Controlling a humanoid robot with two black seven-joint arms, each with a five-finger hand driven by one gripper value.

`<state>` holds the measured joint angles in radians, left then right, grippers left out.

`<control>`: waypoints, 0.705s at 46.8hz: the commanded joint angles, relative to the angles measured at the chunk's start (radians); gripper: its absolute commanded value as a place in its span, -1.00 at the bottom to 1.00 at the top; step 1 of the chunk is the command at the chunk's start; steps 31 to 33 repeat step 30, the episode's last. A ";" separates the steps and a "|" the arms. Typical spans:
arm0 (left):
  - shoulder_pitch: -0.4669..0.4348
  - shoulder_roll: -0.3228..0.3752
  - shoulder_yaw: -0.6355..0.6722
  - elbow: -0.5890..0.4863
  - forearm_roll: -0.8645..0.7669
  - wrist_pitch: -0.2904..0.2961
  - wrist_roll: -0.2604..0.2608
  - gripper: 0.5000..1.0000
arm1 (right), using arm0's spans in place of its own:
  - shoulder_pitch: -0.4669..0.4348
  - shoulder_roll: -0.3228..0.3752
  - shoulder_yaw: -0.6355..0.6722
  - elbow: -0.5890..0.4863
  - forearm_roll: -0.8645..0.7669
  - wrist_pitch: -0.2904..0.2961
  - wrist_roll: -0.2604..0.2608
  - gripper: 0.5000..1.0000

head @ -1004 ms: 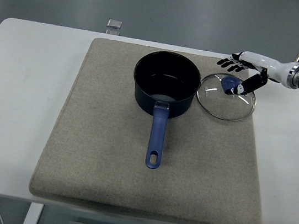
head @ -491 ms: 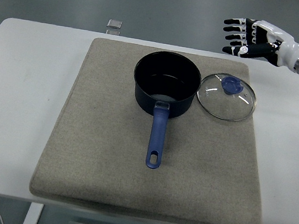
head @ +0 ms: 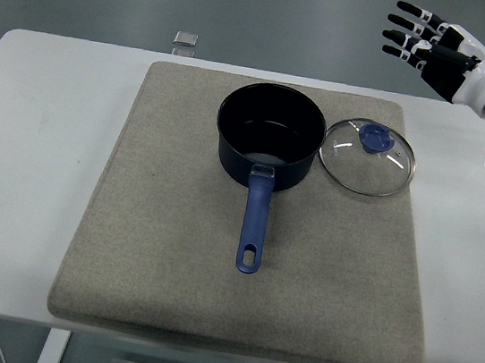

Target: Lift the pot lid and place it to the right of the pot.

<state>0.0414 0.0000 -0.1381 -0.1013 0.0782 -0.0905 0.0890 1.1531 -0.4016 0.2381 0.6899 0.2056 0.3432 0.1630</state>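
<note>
A dark blue pot [head: 269,137] with a long blue handle [head: 254,224] stands uncovered on the grey mat [head: 169,252]. Its glass lid [head: 368,158], with a blue knob [head: 376,137], lies flat on the mat just right of the pot, its rim close to the pot's side. My right hand [head: 414,36] hovers high above the table's far right edge, well away from the lid, fingers spread and holding nothing. The left arm is out of view.
A small clear object [head: 185,40] sits at the table's far edge, behind the mat. The white table [head: 20,159] shows bare around the mat on both sides.
My right hand has let go of the lid's knob, risen, and drawn back up and to the right. The lid stays where it lay beside the pot.
</note>
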 commanded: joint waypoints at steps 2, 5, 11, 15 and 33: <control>0.000 0.000 0.000 0.000 0.000 0.000 0.000 1.00 | -0.018 0.006 0.000 0.002 0.070 -0.007 0.001 0.42; 0.000 0.000 0.000 0.000 0.000 0.000 0.000 1.00 | -0.026 0.006 0.000 0.011 0.072 -0.003 0.006 0.45; 0.000 0.000 0.000 0.000 0.000 0.000 0.000 1.00 | -0.029 0.006 -0.002 0.014 0.066 -0.003 0.006 0.68; 0.000 0.000 0.000 0.000 0.000 0.000 0.000 1.00 | -0.027 0.003 -0.002 0.014 0.066 -0.004 0.004 0.69; 0.000 0.000 0.000 0.000 0.000 0.000 0.000 1.00 | -0.029 0.001 0.000 0.013 0.066 -0.004 0.010 0.69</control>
